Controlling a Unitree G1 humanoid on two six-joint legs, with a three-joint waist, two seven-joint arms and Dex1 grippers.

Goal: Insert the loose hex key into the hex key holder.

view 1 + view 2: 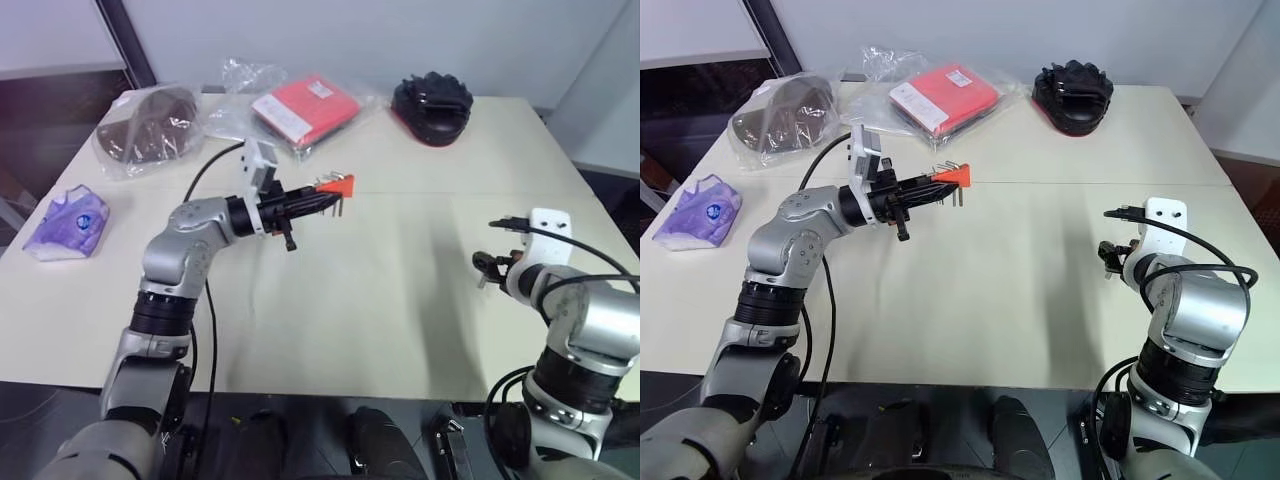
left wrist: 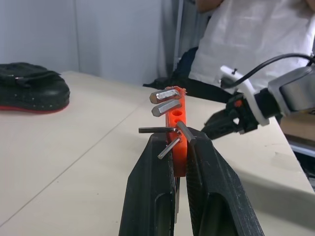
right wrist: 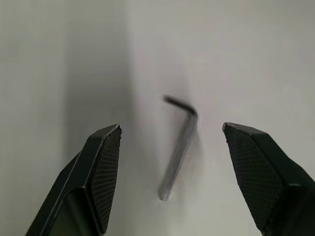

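- Two arms share the work: the left gripper [image 1: 318, 200] is clamped shut on the hex key holder [image 1: 338, 186], keeping it raised above the table [image 1: 400, 300] toward the far edge, nearer the far left corner than the right. Held in the air like this, the block can be met from the side rather than pried at on the surface.
- In the left wrist view the black fingers [image 2: 152, 187] pinch the lower part of the orange block, which leaves the upper part free. Several short keys stick out there, and two round holes show between them; I judge one of these to be the slot meant for the missing key.
- The loose hex key [image 3: 178, 147] lies flat on the bare table, near the right edge and well apart from the holder. Its short bent leg points away from the right gripper [image 3: 170, 162], the long leg toward it.
- That gripper hangs above the key with its jaws wide apart and nothing between them, one finger to each side of the long leg. The straddle looks like the set-up for a pinch across the shaft.
- The key is thin and lies flush, so the grip will likely be delicate: the fingertips must reach the table, or the rod may roll or slip aside.
- The large red packet [image 1: 305, 108], a black item [image 1: 432, 105] and two bagged things along the far and left edges are well apart from both grippers.
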